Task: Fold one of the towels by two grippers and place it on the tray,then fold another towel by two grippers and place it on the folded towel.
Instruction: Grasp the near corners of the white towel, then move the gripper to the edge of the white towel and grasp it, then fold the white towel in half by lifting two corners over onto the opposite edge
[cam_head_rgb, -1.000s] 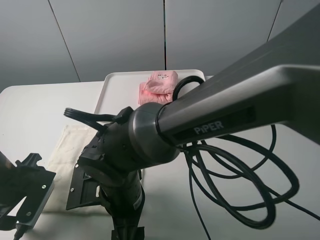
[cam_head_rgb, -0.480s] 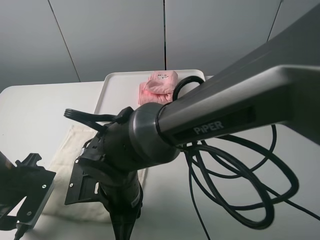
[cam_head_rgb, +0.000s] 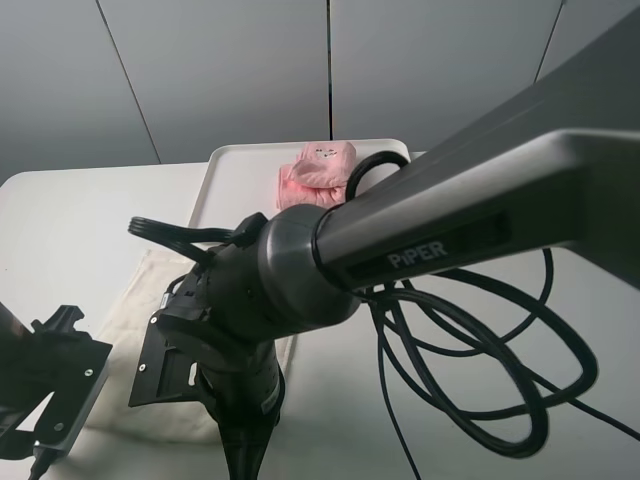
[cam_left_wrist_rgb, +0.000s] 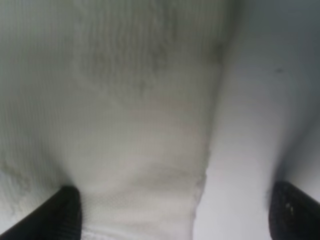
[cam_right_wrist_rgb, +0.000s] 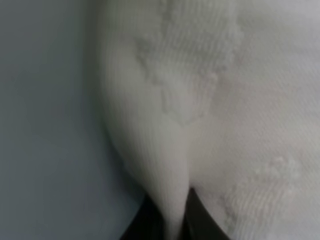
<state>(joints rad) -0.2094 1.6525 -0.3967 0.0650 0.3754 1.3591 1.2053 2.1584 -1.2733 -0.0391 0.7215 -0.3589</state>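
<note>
Screening the cream towel stands the right arm.

The only readable word, "PiPER", is showing in pale letters on the dark grey right arm, lying about three o'clock from the exterior high view's middle.

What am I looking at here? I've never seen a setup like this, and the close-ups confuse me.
This is a robot with two arms, each ending in a two-fingered gripper. The wide picture comes from a camera mounted high; the big dark right arm fills most of it. The two close-ups come from cameras on the wrists. On the table sits a white tray holding a pink towel; nearer lies a cream towel. The right gripper is shut, pinching a fold of the cream towel. The left gripper is open over that towel's edge, holding nothing.
</note>
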